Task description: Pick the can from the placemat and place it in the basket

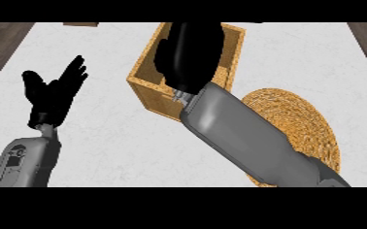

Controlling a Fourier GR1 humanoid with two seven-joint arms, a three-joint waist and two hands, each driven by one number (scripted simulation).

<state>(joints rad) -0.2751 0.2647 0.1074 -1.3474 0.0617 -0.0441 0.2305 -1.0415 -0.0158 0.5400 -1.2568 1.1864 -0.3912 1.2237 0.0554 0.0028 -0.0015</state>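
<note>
right robot hand is hanging over the open basket, can't tell if it's curled on the can since none shows there or on the placemat, so looks like the drop-off step, next is letting go inside; left robot hand rests open.

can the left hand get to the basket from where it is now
Probably not easily: the left hand rests open at the view's left, and the right hand with its forearm already sits over the basket.
</note>
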